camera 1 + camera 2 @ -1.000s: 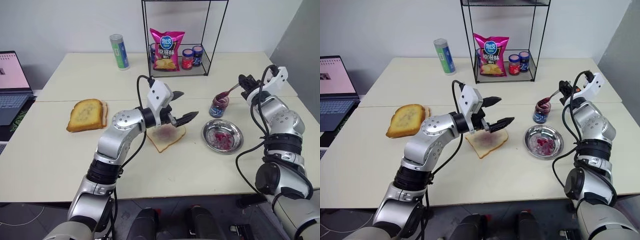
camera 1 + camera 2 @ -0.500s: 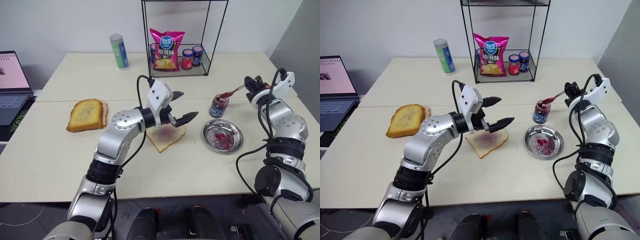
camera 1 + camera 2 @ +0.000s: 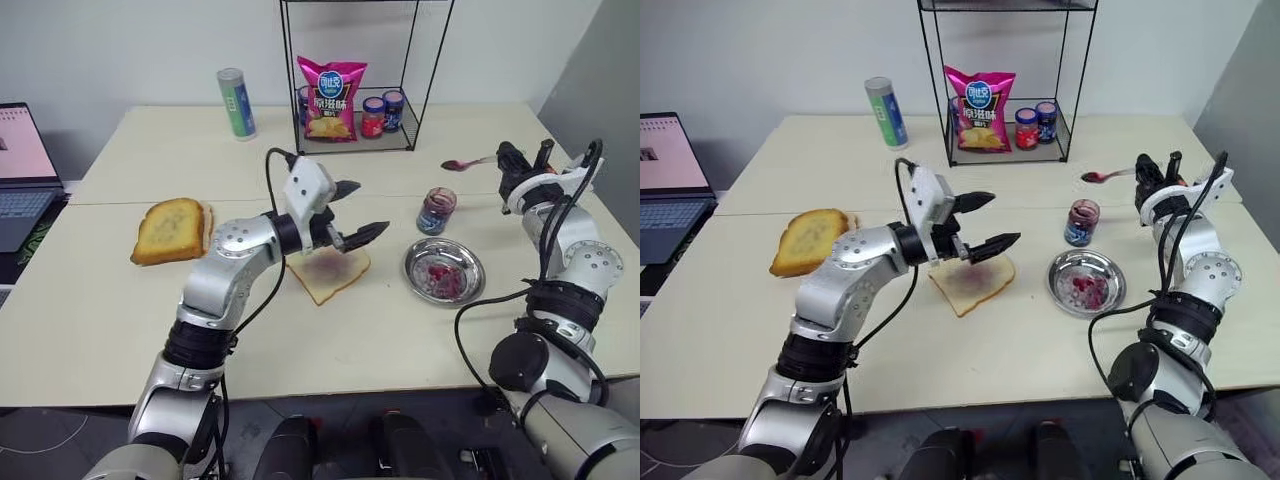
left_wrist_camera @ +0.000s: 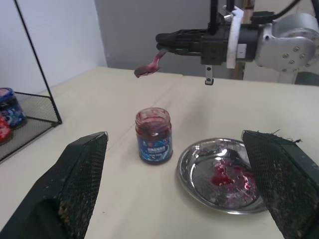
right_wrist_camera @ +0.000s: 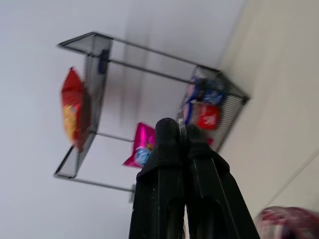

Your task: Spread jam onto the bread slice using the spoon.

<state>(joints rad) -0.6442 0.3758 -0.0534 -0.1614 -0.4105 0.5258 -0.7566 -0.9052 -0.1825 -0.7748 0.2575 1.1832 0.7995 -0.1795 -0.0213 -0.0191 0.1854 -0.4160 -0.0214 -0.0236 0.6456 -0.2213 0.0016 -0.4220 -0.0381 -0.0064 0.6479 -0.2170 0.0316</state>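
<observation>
My right gripper is shut on the handle of the spoon and holds it about level in the air, behind and above the open jar of jam. The spoon's bowl carries a purplish-red blob. The bread slice, pale with a red stain in its middle, lies flat on the table left of the steel dish. High above the table hovers my left gripper, open and empty, its fingers spread wide and pointing toward the jar.
Jam smears lie in the steel dish. Golden toasted slices sit at the left. A wire rack at the back holds a chip bag and small capped jars. A green can stands beside it, and a laptop at the far left.
My right gripper has lifted the spoon out of the jar and rolled its wrist, so the spoon now hangs level behind the jar. The left gripper has hardly moved.
</observation>
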